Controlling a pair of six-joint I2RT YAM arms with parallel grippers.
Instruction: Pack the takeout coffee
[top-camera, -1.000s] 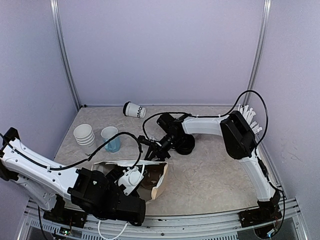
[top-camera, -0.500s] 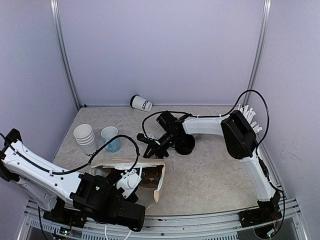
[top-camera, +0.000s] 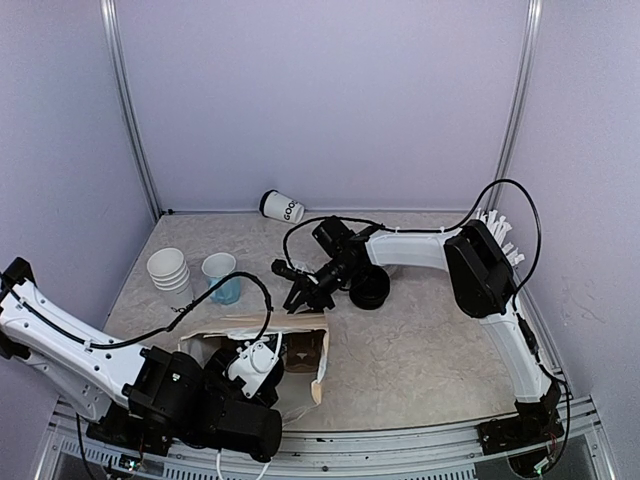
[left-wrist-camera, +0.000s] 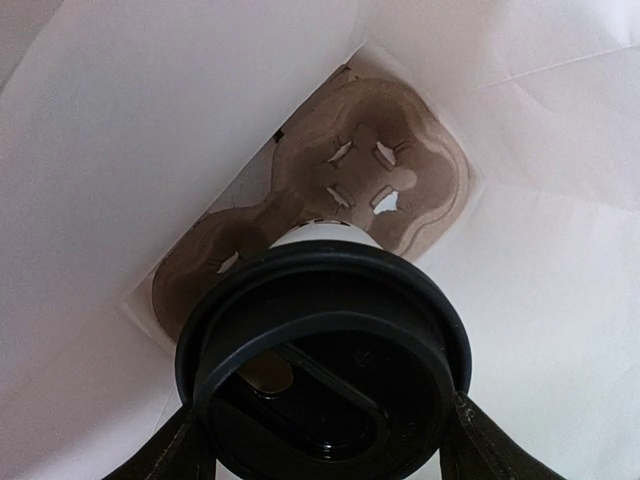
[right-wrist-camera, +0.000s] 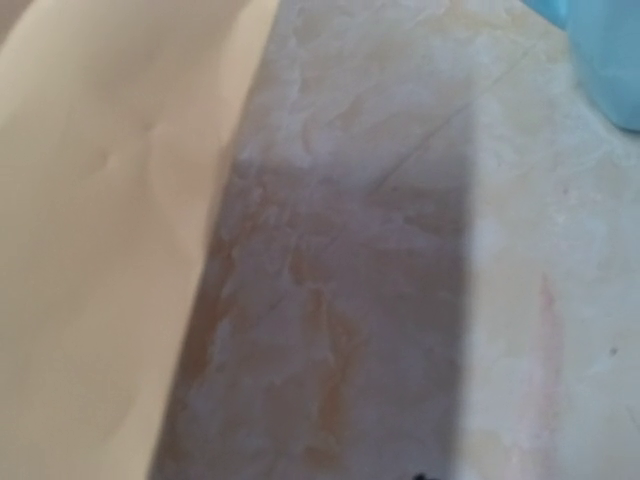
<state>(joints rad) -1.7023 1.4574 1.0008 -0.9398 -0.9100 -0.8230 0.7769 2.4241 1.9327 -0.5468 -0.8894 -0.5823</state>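
My left gripper (top-camera: 262, 362) reaches down into a paper bag (top-camera: 225, 326) near the table's front. In the left wrist view it (left-wrist-camera: 320, 440) is shut on a white cup with a round black lid (left-wrist-camera: 320, 350). The cup hangs above a brown cup carrier (left-wrist-camera: 400, 170) on the bag's floor. Its lettering is hidden. Another white cup with black lettering (top-camera: 283, 207) lies on its side by the back wall. My right gripper (top-camera: 300, 293) hovers just beyond the bag's far edge, fingers apart, holding nothing. The right wrist view shows only the table, the tan bag (right-wrist-camera: 90, 250) and the edge of a light-blue mug.
A stack of white cups (top-camera: 168, 272) and a light-blue mug (top-camera: 222, 278) stand behind the bag, to the left; the mug's edge shows in the right wrist view (right-wrist-camera: 610, 60). A round black object (top-camera: 370, 290) sits under the right arm. White utensils (top-camera: 497, 235) stand at the far right.
The cup by the back wall rolled right and away, then stopped. My right gripper drew back from the bag's edge. The bag and my left gripper shifted only slightly.
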